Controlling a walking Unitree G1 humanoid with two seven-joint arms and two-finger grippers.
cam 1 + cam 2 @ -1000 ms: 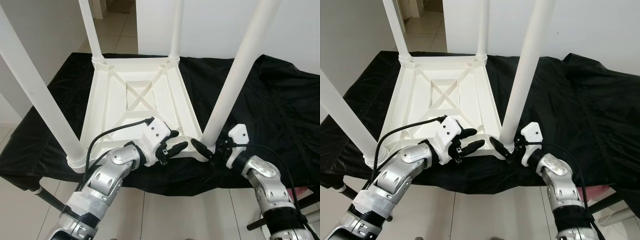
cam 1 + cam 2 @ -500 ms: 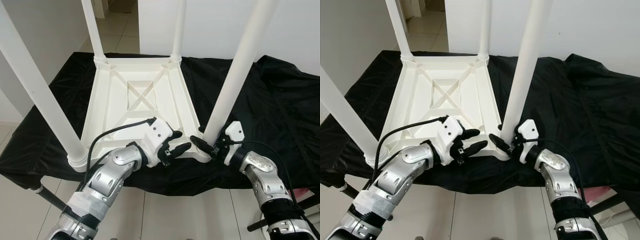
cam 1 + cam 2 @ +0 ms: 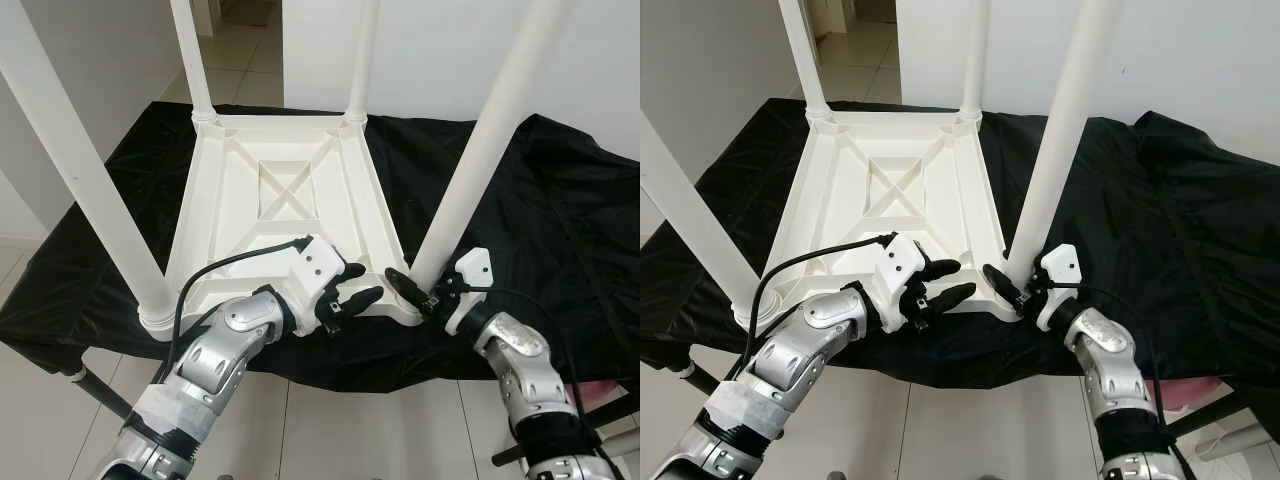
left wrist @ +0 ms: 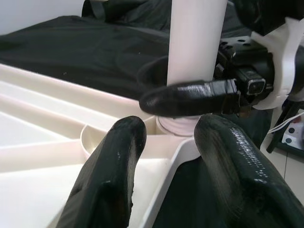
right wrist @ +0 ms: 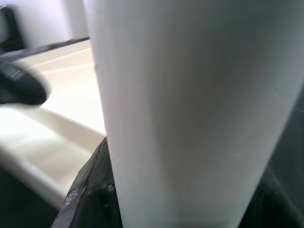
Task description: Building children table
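Table leg [image 3: 478, 160] base sits clasped by right tool [image 3: 413, 293].

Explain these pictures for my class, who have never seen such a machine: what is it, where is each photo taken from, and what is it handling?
A humanoid robot is photographed by its own cameras. Two pictures come from its head, looking down; two come from its wrists. A white children's table lies upside down on a black cloth, its four legs pointing up. The right gripper closes around the base of the near right leg. The left gripper rests open at the table's near edge, beside that corner.
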